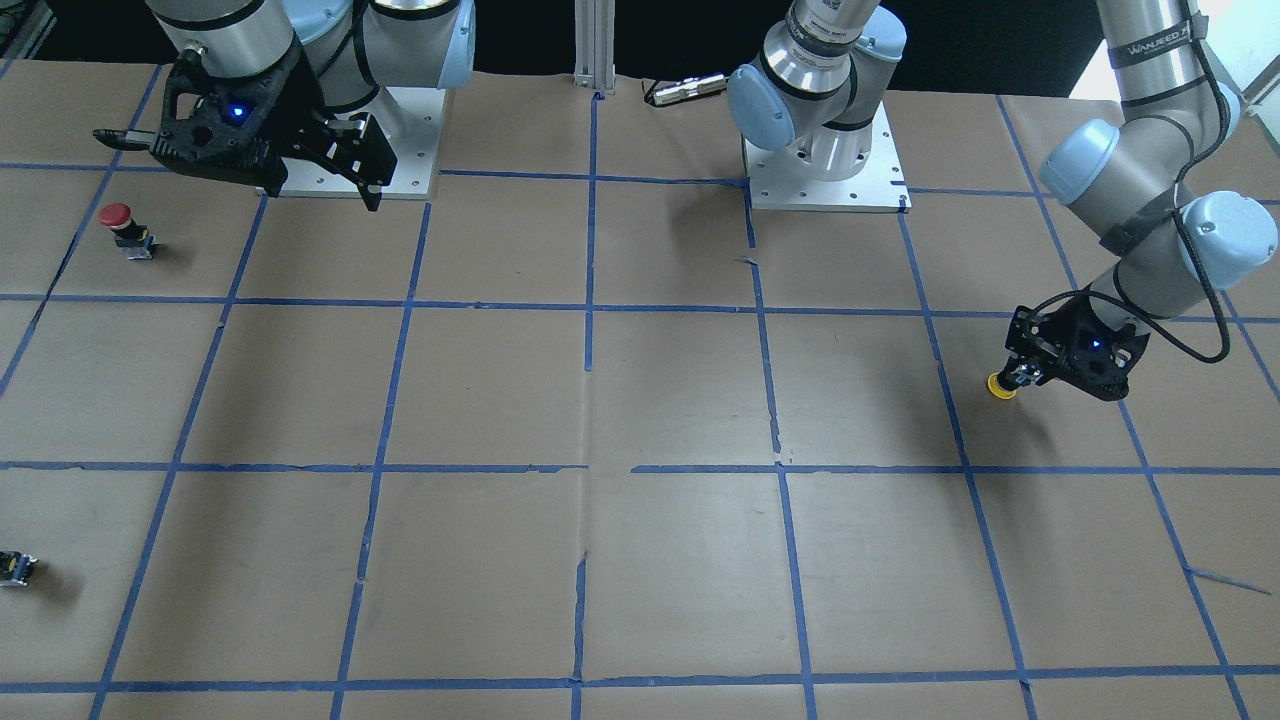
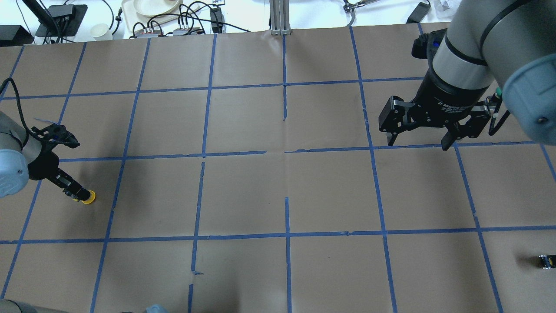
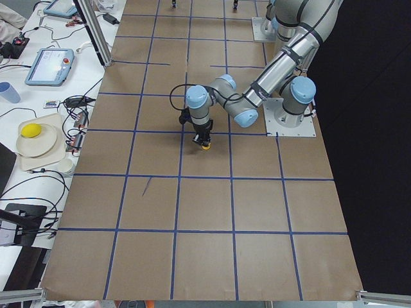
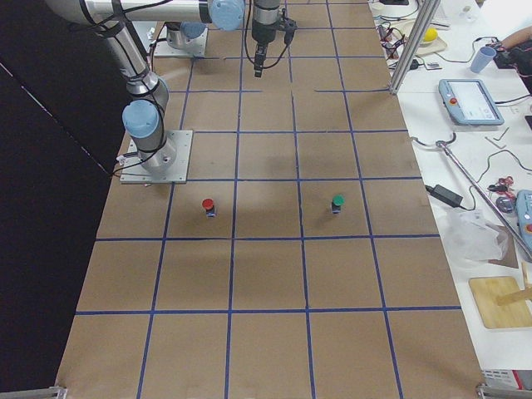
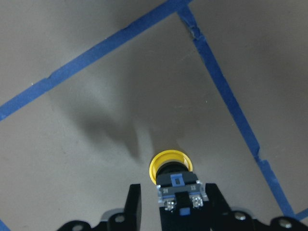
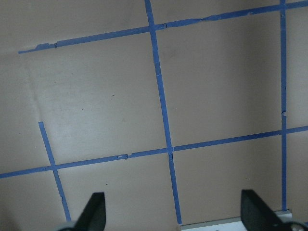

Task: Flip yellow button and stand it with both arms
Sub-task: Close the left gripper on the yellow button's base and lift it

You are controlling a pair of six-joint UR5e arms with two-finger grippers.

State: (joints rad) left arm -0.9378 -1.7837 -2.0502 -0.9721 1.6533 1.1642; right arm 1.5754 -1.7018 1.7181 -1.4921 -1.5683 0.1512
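The yellow button (image 5: 168,164) has its yellow cap pointing down at the paper and its black-and-grey body (image 5: 179,188) up between the fingers of my left gripper (image 5: 174,204). The left gripper is closing on it, low over the table at the robot's far left. It also shows in the overhead view (image 2: 88,198) and in the front view (image 1: 1001,386). I cannot tell whether the cap touches the paper. My right gripper (image 2: 419,143) is open and empty, held high over the table's right half. Its wrist view shows the fingertips (image 6: 95,211) over bare paper.
A red-capped button (image 1: 122,226) stands near the right arm's base plate (image 1: 410,150). A green-capped button (image 4: 337,202) stands further out. Blue tape lines grid the brown paper. Cables and dishes (image 2: 152,8) lie past the far edge.
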